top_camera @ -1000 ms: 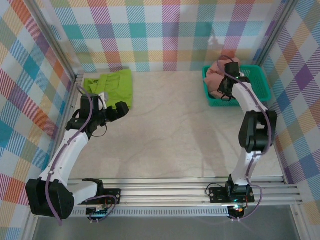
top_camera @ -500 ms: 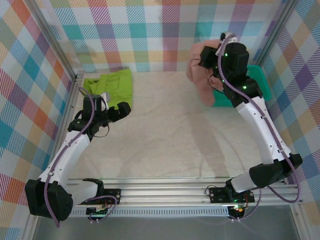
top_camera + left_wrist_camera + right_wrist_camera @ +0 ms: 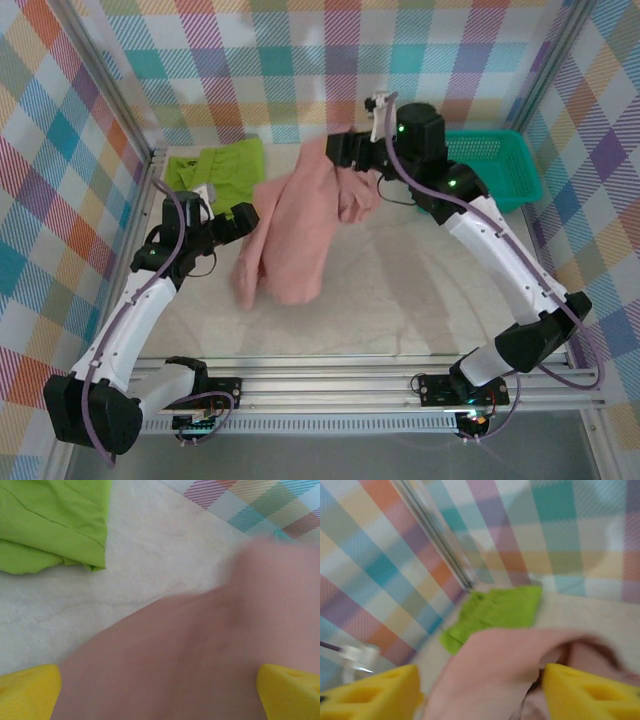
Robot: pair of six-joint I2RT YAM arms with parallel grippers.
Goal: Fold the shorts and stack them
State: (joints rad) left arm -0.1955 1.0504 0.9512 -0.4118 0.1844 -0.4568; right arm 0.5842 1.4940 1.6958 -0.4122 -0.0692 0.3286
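Resting teal basket: floor bare
Salmon shorts: long, slanting back-right to near-left
Right tool: parted
Left tool: agape

Bright even light, soft shadows, both wrist views motion-blurred

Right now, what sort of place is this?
Probably a robot training cell, not a home: plaid walls on aluminium framing box in a pale table, with pink shorts, green shorts and a teal basket as props.
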